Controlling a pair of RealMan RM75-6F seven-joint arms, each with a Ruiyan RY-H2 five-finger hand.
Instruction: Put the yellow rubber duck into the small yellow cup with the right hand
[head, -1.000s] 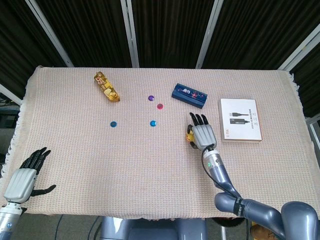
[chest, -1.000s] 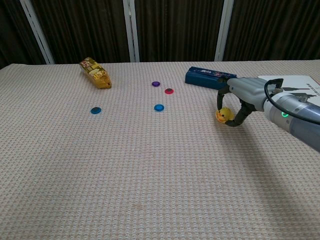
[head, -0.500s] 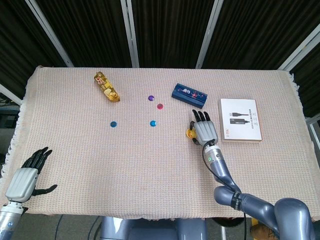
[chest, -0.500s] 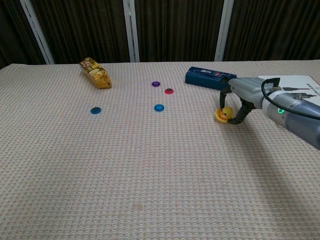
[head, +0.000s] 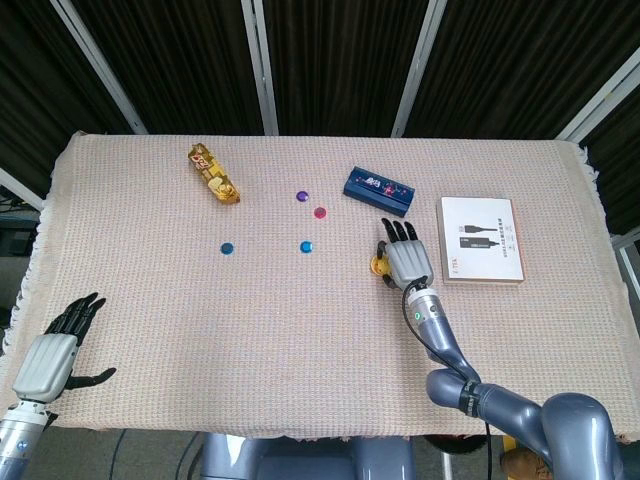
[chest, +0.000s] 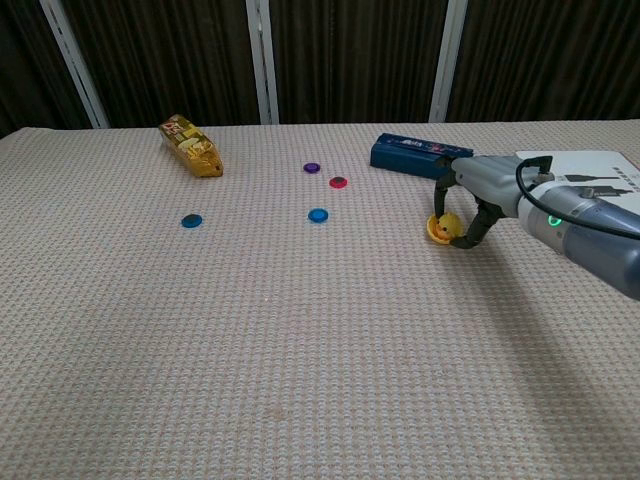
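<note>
The yellow rubber duck (head: 378, 265) (chest: 443, 227), small with an orange spot, sits low at the cloth right of centre. My right hand (head: 405, 260) (chest: 478, 195) is over it from the right, and its dark fingers (chest: 466, 232) curl round the duck's near side, gripping it. A yellow rim shows at the duck's left, but I cannot tell a small yellow cup apart from the duck. My left hand (head: 45, 362) hovers at the table's near left corner, fingers spread, holding nothing; only the head view shows it.
A dark blue box (head: 377, 191) (chest: 415, 154) lies just beyond the right hand, and a white box (head: 481, 240) to its right. A gold snack packet (head: 213, 175) lies far left. Several small coloured discs, such as the blue one (head: 306, 245), lie mid-table.
The right hand has carried the duck a little farther from me and down toward the cloth. The left hand has barely moved.
</note>
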